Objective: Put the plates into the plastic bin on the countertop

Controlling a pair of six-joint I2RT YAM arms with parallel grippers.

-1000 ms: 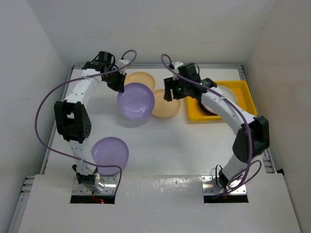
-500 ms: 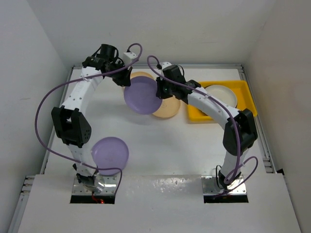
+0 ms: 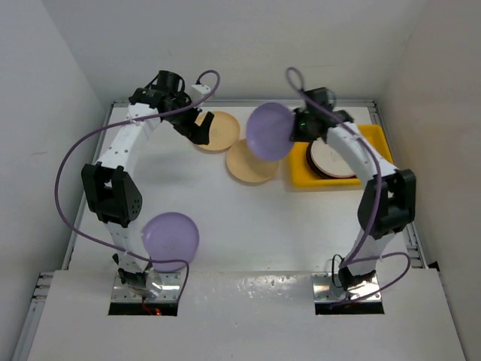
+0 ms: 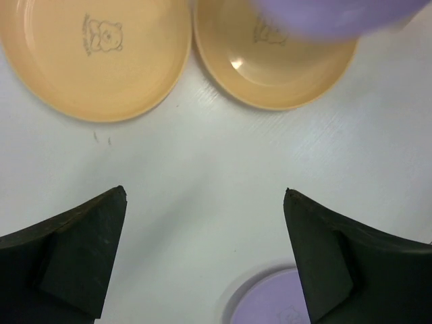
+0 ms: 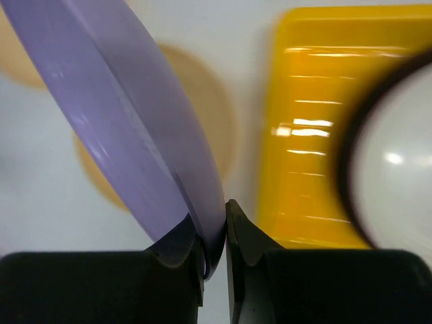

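My right gripper (image 3: pixel 294 129) (image 5: pixel 217 233) is shut on the rim of a lavender plate (image 3: pixel 269 131) (image 5: pixel 128 128), which hangs tilted in the air just left of the yellow plastic bin (image 3: pixel 370 138) (image 5: pixel 307 121). Inside the bin lies a dark-rimmed plate with a pale centre (image 3: pixel 332 157) (image 5: pixel 395 155). My left gripper (image 3: pixel 197 132) (image 4: pixel 204 196) stands open and empty above the white countertop (image 3: pixel 270 218), near two pale orange plates (image 3: pixel 218 130) (image 4: pixel 94 54), (image 3: pixel 248 162) (image 4: pixel 273 67). A second lavender plate (image 3: pixel 170 236) (image 4: pixel 266 304) rests by the left arm's base.
White walls enclose the countertop on the left, back and right. Purple cables loop above both arms. The orange plates sit side by side between the two grippers, the nearer one close to the bin's left side in the top view.
The lavender plate passed from my left gripper to my right one. The left jaws opened and let go; the right gripper closed on the rim and carried the plate rightwards toward the bin.
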